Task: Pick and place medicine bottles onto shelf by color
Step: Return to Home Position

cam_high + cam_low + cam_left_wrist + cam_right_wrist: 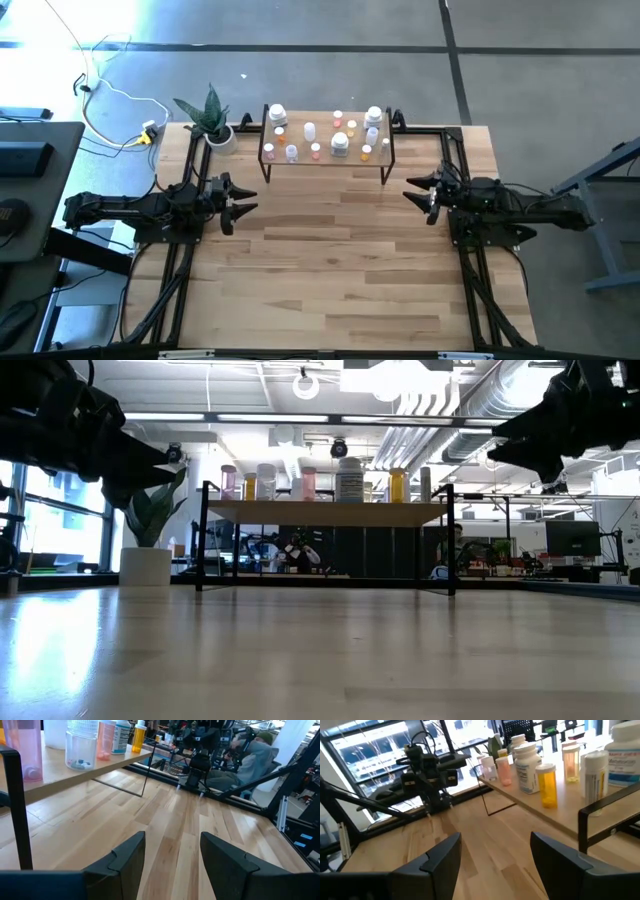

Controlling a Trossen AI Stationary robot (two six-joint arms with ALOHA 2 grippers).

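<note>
Several small medicine bottles [340, 143], white, clear and orange-pink, stand upright on the light-wood shelf [325, 158] at the table's far middle; they also show in the low view [348, 478] and both wrist views [80, 747] [547, 784]. My left gripper [245, 198] hovers open and empty above the table's left side, left of the shelf's near edge. My right gripper [415, 191] hovers open and empty at the right side, facing the left one.
A potted plant in a white pot [220, 135] stands at the far left, beside the shelf. Black frame rails [180, 270] run along both table sides. Bare wood tabletop [330, 270] lies between the grippers and the near edge. A seated person [250, 755] shows beyond the table.
</note>
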